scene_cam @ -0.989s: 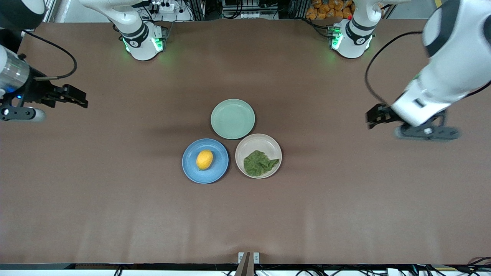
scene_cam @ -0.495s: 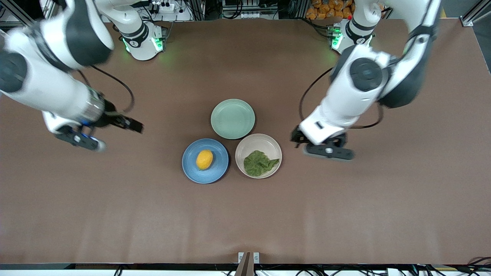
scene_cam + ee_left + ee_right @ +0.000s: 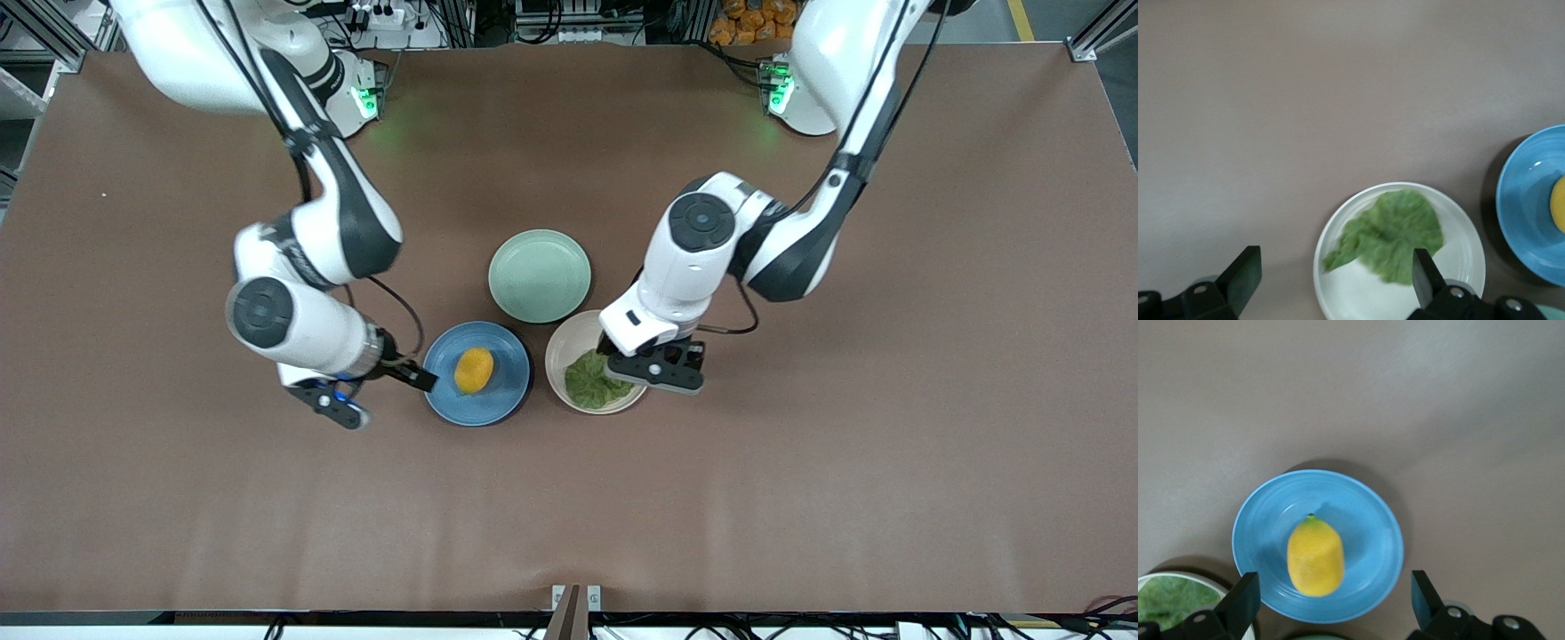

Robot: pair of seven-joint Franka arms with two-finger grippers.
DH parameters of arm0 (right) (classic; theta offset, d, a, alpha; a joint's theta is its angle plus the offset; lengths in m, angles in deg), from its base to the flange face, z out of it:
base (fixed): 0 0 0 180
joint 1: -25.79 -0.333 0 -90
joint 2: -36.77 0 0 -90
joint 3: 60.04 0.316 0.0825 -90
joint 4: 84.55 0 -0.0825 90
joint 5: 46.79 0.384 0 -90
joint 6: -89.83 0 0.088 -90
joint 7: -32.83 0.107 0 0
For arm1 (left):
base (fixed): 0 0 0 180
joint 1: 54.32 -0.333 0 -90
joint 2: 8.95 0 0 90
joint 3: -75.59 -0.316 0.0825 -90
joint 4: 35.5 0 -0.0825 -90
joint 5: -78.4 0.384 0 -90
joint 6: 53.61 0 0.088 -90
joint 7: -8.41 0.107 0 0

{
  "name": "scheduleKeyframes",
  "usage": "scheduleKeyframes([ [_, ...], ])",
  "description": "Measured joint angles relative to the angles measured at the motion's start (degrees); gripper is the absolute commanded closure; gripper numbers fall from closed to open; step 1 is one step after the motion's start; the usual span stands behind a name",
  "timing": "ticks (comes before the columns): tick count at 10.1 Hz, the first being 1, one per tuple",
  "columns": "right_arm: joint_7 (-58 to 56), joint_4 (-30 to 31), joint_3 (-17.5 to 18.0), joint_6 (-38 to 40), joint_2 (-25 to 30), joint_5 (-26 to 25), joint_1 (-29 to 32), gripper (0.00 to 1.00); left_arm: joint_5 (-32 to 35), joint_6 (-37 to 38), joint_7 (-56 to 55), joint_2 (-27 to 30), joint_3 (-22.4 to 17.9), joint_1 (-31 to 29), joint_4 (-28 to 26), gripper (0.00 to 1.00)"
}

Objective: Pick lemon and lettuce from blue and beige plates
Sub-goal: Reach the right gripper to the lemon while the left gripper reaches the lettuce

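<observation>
The lemon lies on the blue plate. The lettuce lies on the beige plate, beside the blue one toward the left arm's end. My right gripper is open and empty at the blue plate's rim on the right arm's side. In the right wrist view the right gripper stands wide open over the blue plate, close to the lemon. My left gripper is open and empty over the beige plate. In the left wrist view the left gripper spans the beige plate's edge and the lettuce.
A pale mint-green plate with nothing on it sits close to both plates, farther from the front camera. The brown table stretches out all around. The blue plate shows at the edge of the left wrist view.
Both arms have swung in from the table's two ends to the plates. The right gripper reached the blue plate's rim, the left gripper came over the beige plate. Lemon and lettuce have not moved.
</observation>
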Motion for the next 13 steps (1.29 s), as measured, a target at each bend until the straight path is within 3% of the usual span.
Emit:
scheduleKeyframes([
  [2, 1.14, -0.47, 0.03, -2.33, -2.81, 0.00, -2.78, 0.00, 0.49, -7.25, -0.86, -4.86, -0.94, 2.52, 0.09, 0.00],
  [5, 1.30, -0.66, 0.06, -5.44, -5.30, 0.00, -3.46, 0.00, 0.50, -10.97, -1.65, -10.88, -4.88, 7.30, 0.65, 0.00],
  [10, 0.98, -0.69, 0.06, -6.77, -9.33, -0.51, -4.29, 0.00, 0.50, -11.03, -1.73, -12.19, -5.24, 7.74, 1.16, 0.00],
  [11, 0.89, -0.70, 0.04, -6.91, -9.64, -0.51, -4.29, 0.19, 0.50, -11.03, -1.73, -12.37, -5.27, 7.74, 1.16, 0.00],
  [12, 0.80, -0.70, 0.06, -7.61, -9.93, -0.51, -4.33, 0.53, 0.54, -11.03, -1.73, -12.60, -5.30, 7.74, 1.17, 0.00],
  [13, 0.79, -0.70, 0.08, -8.86, -10.24, -0.51, -4.54, 0.71, 0.59, -11.03, -1.73, -12.88, -5.41, 7.75, 1.18, 0.06],
])
